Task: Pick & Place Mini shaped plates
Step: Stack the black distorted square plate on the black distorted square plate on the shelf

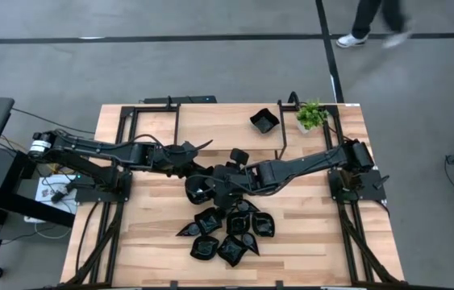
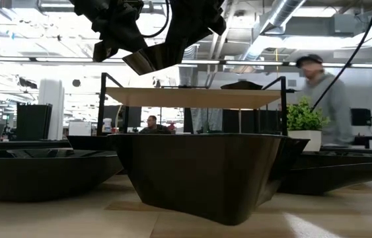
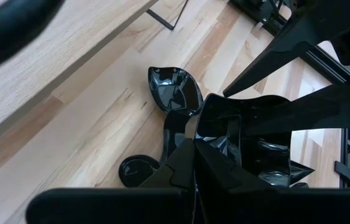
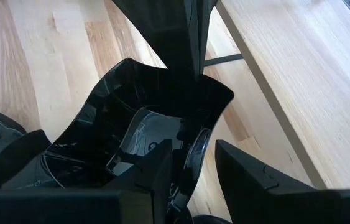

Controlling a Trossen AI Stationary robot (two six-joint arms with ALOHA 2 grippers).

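Note:
A glossy black square mini plate (image 4: 143, 106) hangs above the table's middle, held by my left gripper alone; the low view shows it tilted in the air (image 2: 154, 59). My left gripper (image 3: 190, 152), reaching in from the table's left, is shut on one rim. My right gripper (image 4: 193, 177), coming from the right, is part open around the opposite wall. A heap of more black mini plates (image 1: 228, 229) lies on the table toward the near edge. The teardrop plates lie in the heap with the others. Another square plate (image 1: 264, 121) sits on the raised shelf. My left gripper pinches the plate's rim (image 3: 193, 124) between its two shut fingers, slanting down from the table's left. The plate is lifted clear of the table. My right gripper has one finger (image 4: 153, 171) inside the plate and the other (image 4: 255, 180) outside, with the side wall (image 4: 198, 146) between them. It slants down from the table's right. The plate hangs clear and tilted.
A raised wooden shelf (image 1: 210, 121) on a black frame spans the far side, with a small green potted plant (image 1: 311, 115) at its right. In the low view one plate (image 2: 205, 172) stands close in front. A person walks beyond the table's far edge (image 1: 368, 20).

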